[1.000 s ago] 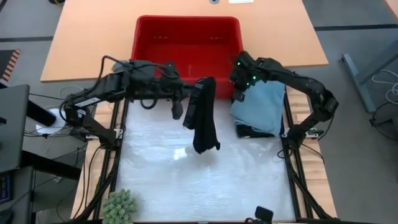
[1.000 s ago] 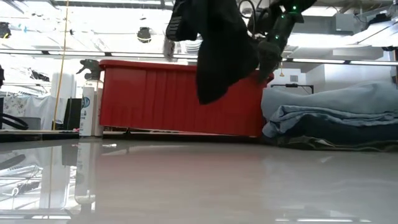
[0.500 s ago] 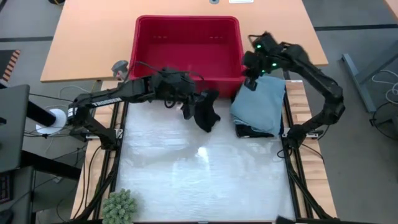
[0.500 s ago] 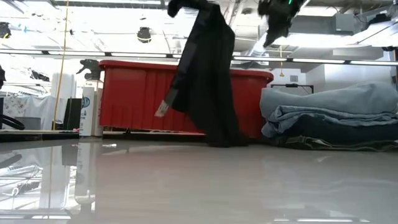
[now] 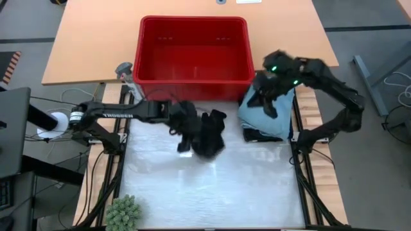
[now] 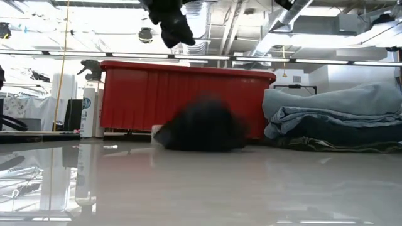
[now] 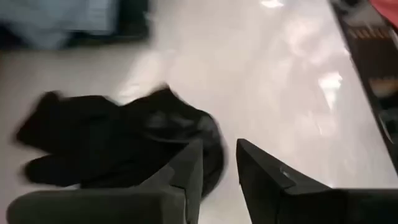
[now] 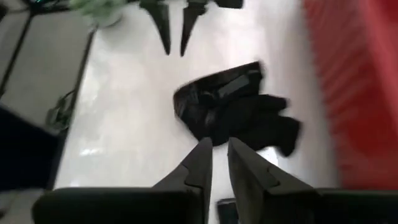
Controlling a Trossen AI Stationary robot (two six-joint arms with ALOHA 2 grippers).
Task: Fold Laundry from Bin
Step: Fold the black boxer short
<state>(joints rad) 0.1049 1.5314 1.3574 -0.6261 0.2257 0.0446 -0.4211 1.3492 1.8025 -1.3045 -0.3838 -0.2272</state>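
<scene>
A black garment (image 5: 209, 131) lies crumpled in a heap on the white table, just in front of the red bin (image 5: 192, 20); it also shows in the low view (image 6: 201, 132) and the left wrist view (image 7: 118, 146). My left gripper (image 7: 219, 155) is open and empty, up above the heap's left side (image 6: 171, 28). My right gripper (image 8: 219, 152) is empty with a narrow gap between its fingers, and hovers over the folded stack (image 5: 282, 122) at the far right. No cloth shows inside the bin.
The folded stack of light blue cloth over dark cloth (image 6: 339, 119) lies right of the bin. A spray bottle (image 5: 125, 72) stands at the bin's left corner. A green plant-like ball (image 5: 122, 212) sits at the near left edge. The white surface near the front is bare.
My left gripper has lowered the hanging black garment in front of the bin and let it go. The garment's lower end met the table first, then the whole garment fell into a heap. My right gripper has swung right, over the folded stack.
</scene>
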